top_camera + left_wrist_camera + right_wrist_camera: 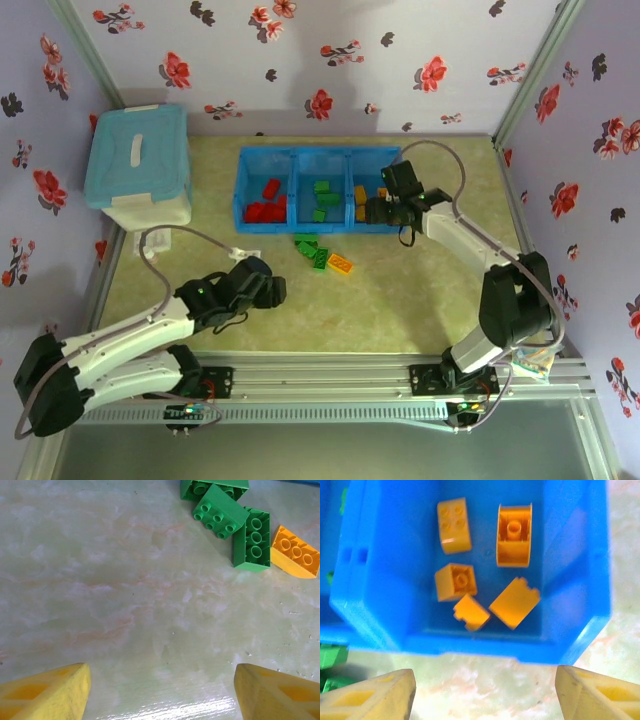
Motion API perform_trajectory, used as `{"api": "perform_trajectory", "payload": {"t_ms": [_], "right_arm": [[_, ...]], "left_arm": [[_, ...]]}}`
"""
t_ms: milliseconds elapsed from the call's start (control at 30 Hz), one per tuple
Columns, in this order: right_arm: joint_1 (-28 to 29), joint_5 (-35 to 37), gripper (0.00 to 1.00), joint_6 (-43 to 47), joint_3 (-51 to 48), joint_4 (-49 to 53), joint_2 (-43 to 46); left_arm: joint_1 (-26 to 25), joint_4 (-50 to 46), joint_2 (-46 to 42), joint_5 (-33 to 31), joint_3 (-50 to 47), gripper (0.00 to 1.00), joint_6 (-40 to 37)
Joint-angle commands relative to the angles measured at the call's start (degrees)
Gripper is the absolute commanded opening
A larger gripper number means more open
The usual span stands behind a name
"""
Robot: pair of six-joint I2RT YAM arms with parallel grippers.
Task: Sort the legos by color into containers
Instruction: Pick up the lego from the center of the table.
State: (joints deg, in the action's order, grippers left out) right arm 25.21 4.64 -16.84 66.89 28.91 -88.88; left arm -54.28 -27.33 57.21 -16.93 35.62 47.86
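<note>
Left gripper (162, 692) is hanging over bare counter (125, 605), its yellow fingers (50, 692) standing apart with nothing between them. Three green legos (220, 516) are lying clustered at its 1 o'clock, and an orange lego (295, 552) is touching the rightmost one. Right gripper (485, 692) is hovering at the near wall of the blue tray (470, 645), its fingers (370, 695) spread and empty. Five orange bricks (512, 535) are sitting in the right compartment beyond it. In the top view, red bricks (265, 205) are lying in the left compartment and green bricks (325, 200) in the middle one. A pale blue lidded box (140, 160) is standing at the tray's 9 o'clock.
</note>
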Motion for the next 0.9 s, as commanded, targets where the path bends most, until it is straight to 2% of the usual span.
{"api": "perform_trajectory", "payload": {"t_ms": [0, 267, 533, 867], "right_arm": [[2.43, -4.16, 0.73, -1.0, -3.59, -3.61, 2.49], [8.49, -7.41, 0.72, 1.12, -7.21, -4.71, 1.45], [12.17, -8.77, 0.7, 3.06, -5.94, -4.25, -4.78], [16.46, -6.49, 0.65, 4.18, -2.83, -2.45, -12.48]], "left_arm": [[-0.48, 2.53, 1.67, -0.37, 2.22, 0.76, -1.0], [-0.37, 3.16, 3.0, -0.09, 2.72, 0.76, -1.1], [-0.38, 3.34, 1.39, -0.12, 1.02, 0.76, -0.02], [-0.13, 2.9, -0.6, -0.15, 0.08, 0.76, 0.24]]}}
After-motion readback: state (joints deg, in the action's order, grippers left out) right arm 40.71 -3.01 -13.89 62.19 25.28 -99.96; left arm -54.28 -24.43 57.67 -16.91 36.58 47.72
